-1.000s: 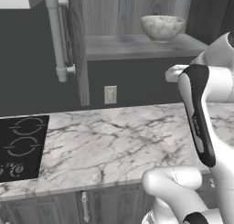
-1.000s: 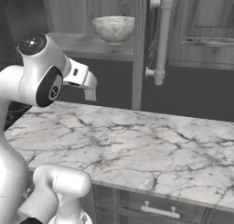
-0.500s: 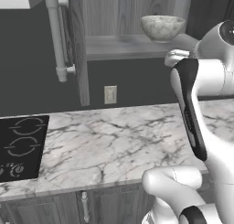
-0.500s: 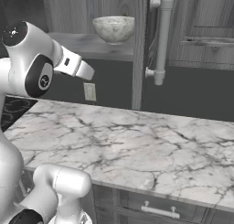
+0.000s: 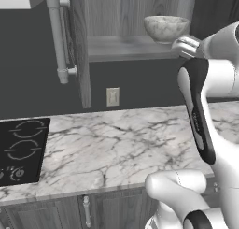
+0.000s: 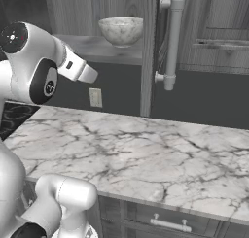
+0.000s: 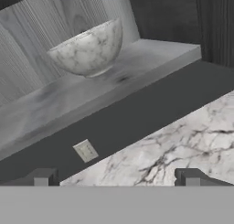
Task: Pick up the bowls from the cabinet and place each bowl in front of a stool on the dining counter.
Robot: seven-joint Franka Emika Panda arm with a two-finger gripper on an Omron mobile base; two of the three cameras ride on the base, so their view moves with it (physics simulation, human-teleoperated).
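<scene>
- While the marbled bowl (image 7: 89, 48) is sitting upright on the open cabinet's shelf (image 7: 151, 58), the gripper (image 7: 116, 177) is hanging below it, jaws spread wide, holding nothing.
- It is likely handling as rigid, heavy and smooth; pinching its rim wall is looking safest.

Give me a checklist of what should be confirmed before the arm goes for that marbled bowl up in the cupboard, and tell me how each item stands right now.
1. Cabinet door swung open, shelf reachable: ok.
2. Marbled bowl upright on the shelf: ok.
3. Gripper open and holding nothing: ok.
4. Gripper lined up with the bowl: not ok; in the hand view the bowl sits high and left of the fingertips, and the view is tilted.
5. Gripper close enough to grasp: not ok; it is short of the shelf, over the worktop.
6. Second, yellow bowl located: cannot tell.
</scene>
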